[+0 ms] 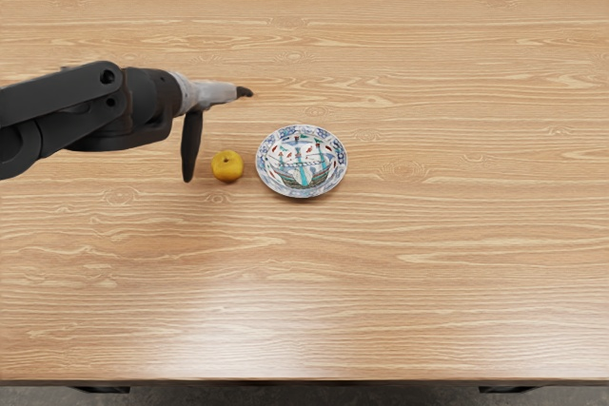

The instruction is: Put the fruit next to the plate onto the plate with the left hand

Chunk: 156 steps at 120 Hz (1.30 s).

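Work surface is a light wooden table point(428, 263) with pronounced grain, filling nearly the whole head view, with a dark strip of floor or wall beyond its far edge. The fruit point(226, 165), small and yellow-orange, rests on the table left of centre. It lies just beside the left rim of the plate point(302, 161), with a narrow gap of bare wood showing between them, so it is not on the plate. The fruit appears nearly round: no long axis can be made out, and which way it points cannot be told at this size. The plate is a shallow patterned dish in blue, white and red, upright on the table. The left arm enters from the left edge, dark and bulky, ending in the left hand point(202, 106), which sits to the left of and slightly farther than the fruit. The hand is unclenched and holds nothing. Its fingers point(190, 151) are spread well apart: one dark finger hangs down toward the near side, its tip just left of the fruit, and another extends to the right, beyond the fruit's far side. No contact between hand and fruit is visible.
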{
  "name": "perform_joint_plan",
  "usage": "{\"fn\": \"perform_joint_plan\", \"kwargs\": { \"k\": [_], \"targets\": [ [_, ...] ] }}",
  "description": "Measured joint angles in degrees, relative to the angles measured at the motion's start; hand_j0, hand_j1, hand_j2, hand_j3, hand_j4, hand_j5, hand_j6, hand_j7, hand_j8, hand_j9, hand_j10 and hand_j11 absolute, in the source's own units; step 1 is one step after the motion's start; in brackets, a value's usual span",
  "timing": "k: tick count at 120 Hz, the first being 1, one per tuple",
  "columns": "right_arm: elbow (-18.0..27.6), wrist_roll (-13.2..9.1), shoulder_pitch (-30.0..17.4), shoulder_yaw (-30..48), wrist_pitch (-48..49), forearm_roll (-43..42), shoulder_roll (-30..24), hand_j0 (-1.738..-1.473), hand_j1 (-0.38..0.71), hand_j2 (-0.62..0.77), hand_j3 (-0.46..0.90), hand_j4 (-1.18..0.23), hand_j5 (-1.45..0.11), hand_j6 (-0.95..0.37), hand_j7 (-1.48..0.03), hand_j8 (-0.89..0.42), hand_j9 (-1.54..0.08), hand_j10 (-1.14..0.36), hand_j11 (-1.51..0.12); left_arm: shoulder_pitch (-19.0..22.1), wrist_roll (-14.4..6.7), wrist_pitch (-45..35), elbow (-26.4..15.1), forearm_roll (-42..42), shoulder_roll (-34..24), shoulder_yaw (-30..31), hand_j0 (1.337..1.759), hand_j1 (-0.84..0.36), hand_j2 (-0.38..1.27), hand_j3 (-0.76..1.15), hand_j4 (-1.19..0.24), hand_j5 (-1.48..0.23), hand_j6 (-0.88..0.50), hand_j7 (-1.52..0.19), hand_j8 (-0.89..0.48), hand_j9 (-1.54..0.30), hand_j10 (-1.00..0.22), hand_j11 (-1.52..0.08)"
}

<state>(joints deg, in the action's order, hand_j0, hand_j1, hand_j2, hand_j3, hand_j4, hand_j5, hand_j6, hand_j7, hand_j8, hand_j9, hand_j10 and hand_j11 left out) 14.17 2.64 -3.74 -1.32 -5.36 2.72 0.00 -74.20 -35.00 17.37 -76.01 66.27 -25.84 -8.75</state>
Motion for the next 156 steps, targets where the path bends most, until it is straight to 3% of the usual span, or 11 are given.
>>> {"fn": "perform_joint_plan", "kwargs": {
  "k": [23, 67, 112, 156],
  "targets": [
    [0.0, 0.0, 0.3, 0.0, 0.0, 0.0, 0.0, -1.658, -0.32, 0.00, 0.00, -0.02, -0.03, -0.02, -0.03, -0.02, -0.03, -0.02, -0.03, 1.4, 0.0, -4.6, -0.1, 2.1, 2.2, 4.8, 1.658, 0.35, 0.00, 0.00, 0.00, 0.00, 0.00, 0.00, 0.00, 0.00, 0.00, 0.00],
    [0.0, 0.0, 0.4, 0.0, 0.0, 0.0, 0.0, -1.658, -0.32, 0.00, 0.00, -0.02, -0.03, -0.02, -0.03, -0.02, -0.03, -0.02, -0.03, 2.9, 0.0, -9.1, 0.7, 5.3, 3.5, 7.2, 1.658, 0.34, 0.00, 0.00, -0.01, -0.01, -0.01, -0.01, -0.01, -0.01, -0.01, -0.01],
    [0.0, 0.0, 0.4, 0.0, 0.0, 0.0, 0.0, -1.658, -0.32, 0.00, 0.00, -0.02, -0.03, -0.02, -0.03, -0.02, -0.03, -0.02, -0.03, 2.7, 0.0, -9.6, 4.0, 5.6, 5.3, 9.5, 1.658, 0.24, 0.02, 0.00, -0.10, -0.12, -0.10, -0.12, -0.10, -0.12, -0.10, -0.12],
    [0.0, 0.0, 0.4, 0.0, 0.0, 0.0, 0.0, -1.658, -0.32, 0.00, 0.00, -0.02, -0.03, -0.02, -0.03, -0.02, -0.03, -0.02, -0.03, 2.7, 0.0, -9.9, 4.5, 5.6, 7.4, 10.3, 1.658, 0.11, 0.04, 0.00, -0.20, -0.26, -0.20, -0.26, -0.20, -0.26, -0.20, -0.26]
  ]
}}
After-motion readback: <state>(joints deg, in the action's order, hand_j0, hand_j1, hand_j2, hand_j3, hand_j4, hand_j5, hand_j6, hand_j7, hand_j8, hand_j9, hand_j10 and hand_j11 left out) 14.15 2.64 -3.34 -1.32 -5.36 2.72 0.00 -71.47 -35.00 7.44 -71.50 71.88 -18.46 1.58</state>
